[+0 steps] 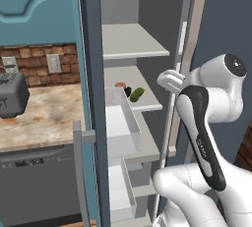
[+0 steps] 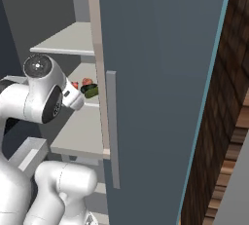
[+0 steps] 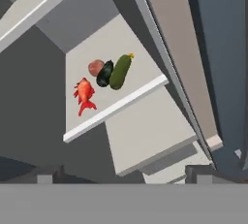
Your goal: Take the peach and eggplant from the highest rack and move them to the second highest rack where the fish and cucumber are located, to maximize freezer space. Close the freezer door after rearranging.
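Four foods lie together on the second highest rack (image 3: 127,103): a red fish (image 3: 85,94), a peach (image 3: 95,66), a dark eggplant (image 3: 104,73) and a green cucumber (image 3: 120,71). The left base view shows the cucumber (image 1: 137,94) and eggplant (image 1: 128,91) on that rack (image 1: 149,105). The highest rack (image 1: 133,42) is bare. My gripper (image 3: 125,177) is open and empty, held back from the rack front and looking down at the foods. The freezer door (image 2: 160,97) stands open on the left.
A left door (image 1: 91,98) with bins (image 1: 123,123) stands open beside the shelves. A lower shelf (image 3: 145,136) juts out under the rack. A toaster (image 1: 12,93) sits on the counter (image 1: 49,115). A brick wall (image 2: 219,146) is at right.
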